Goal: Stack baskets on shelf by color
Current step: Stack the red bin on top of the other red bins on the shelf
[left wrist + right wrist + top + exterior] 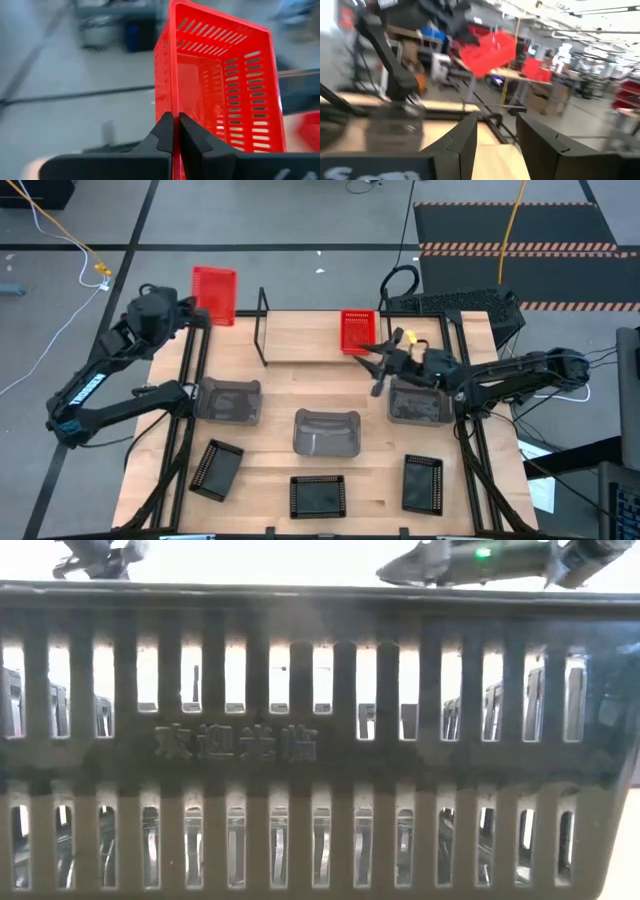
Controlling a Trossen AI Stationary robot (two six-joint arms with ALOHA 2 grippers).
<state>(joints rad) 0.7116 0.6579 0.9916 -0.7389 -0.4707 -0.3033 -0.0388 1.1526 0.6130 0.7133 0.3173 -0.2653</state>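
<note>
My left gripper [174,131] is clamped on the rim of a red basket [220,80], its two fingers [162,132] pinched tight against the wall. Seen from above, that held red basket [214,292] hangs off the table's far left corner, over the grey floor, just beyond the shelf's left black upright frame [263,326].

My right gripper [378,366] hovers near the right end of the shelf [300,340], its fingers [465,145] spread apart with nothing between them. A second red basket [357,331] sits on the shelf just beside it.

Three grey baskets stand in a row across the middle of the wooden table [270,435]: one at left [229,400], one at centre [326,431] and one at right [419,402], the last under my right arm. Three black baskets line the near edge: left [216,469], tilted; centre [317,496]; right [422,482].

The low view is filled by the slotted wall of a dark basket [320,740] bearing moulded characters, with both arms showing only above its rim.
</note>
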